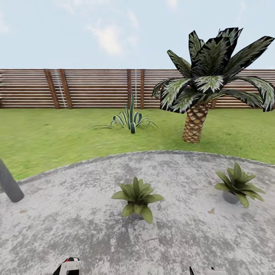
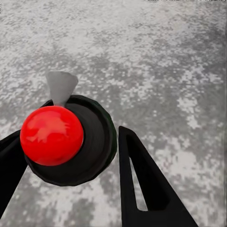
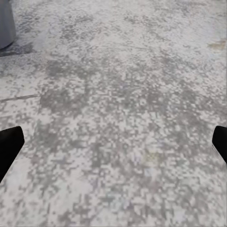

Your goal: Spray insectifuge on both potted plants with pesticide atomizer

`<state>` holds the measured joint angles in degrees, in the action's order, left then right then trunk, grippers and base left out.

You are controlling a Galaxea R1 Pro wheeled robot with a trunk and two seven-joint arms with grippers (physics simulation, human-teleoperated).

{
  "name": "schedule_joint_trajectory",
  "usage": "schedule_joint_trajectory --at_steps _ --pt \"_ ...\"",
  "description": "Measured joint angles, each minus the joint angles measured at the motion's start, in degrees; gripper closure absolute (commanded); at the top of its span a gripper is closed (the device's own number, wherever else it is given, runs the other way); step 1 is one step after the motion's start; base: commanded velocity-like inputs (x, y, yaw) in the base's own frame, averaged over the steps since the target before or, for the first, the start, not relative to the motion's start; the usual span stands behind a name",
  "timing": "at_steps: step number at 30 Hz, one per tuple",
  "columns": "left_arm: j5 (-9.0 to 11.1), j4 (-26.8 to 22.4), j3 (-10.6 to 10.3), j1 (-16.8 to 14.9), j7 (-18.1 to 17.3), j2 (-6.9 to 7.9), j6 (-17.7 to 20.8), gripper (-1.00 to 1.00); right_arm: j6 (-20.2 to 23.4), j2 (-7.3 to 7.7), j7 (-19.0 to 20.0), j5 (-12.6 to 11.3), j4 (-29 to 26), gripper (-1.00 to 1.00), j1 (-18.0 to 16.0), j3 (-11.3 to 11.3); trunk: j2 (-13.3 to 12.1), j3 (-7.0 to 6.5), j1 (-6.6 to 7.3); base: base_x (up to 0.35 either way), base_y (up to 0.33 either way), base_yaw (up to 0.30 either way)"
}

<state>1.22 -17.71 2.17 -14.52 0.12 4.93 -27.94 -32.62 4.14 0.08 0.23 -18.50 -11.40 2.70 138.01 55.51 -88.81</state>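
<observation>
My left fingers [image 2: 137, 184] are black, flat and tapered, and they sit on either side of the pesticide atomizer [image 2: 71, 142], pinching it. I am looking straight down its long axis from above: a round dark cap with a glossy red ball on it and a small pale grey cone-like nozzle at the rim, so the bottle stands upright in the grip with speckled stone below it. In the head view a bit of red, white and black of the left gripper [image 1: 68, 266] shows at the lower edge.

My right fingers [image 3: 9, 146] are spread wide, one black tip at each side of the frame, with nothing between them but mottled grey stone.

Ahead of me on the round grey patio [image 1: 76, 214] stand the two potted plants, low rosettes of broad pointed matte leaves in small grey pots. The nearer plant [image 1: 137, 196] sits mid-patio, ahead and slightly to the right of the left arm; the farther plant [image 1: 237, 185] is toward the patio's right edge. I judge the nearer one is the first target, and the nozzle must be swung toward it.

Beyond are lawn [image 1: 49, 133], a striped agave [image 1: 130, 118], a scaly-trunked palm [image 1: 198, 114] and a slatted brown fence [image 1: 88, 88].
</observation>
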Motion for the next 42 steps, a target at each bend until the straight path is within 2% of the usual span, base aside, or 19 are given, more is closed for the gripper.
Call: schedule_joint_trajectory --at_steps 12,36,42 --pt "0.0 0.0 0.0 0.0 0.0 0.0 0.0 1.0 0.0 0.0 0.0 0.0 0.0 -1.0 0.0 0.0 0.0 -0.25 -0.01 0.129 -0.255 0.18" --pt "0.1 0.0 0.0 0.0 0.0 0.07 0.0 1.0 0.0 0.0 0.0 0.0 0.0 -1.0 0.0 0.0 0.0 -0.29 0.0 0.04 -0.271 0.009" --pt "0.1 0.0 0.0 0.0 0.0 0.08 0.0 1.0 -0.1 -0.08 0.0 0.0 0.1 -1.0 0.0 0.0 0.0 -0.29 -0.01 0.101 -0.172 0.212"
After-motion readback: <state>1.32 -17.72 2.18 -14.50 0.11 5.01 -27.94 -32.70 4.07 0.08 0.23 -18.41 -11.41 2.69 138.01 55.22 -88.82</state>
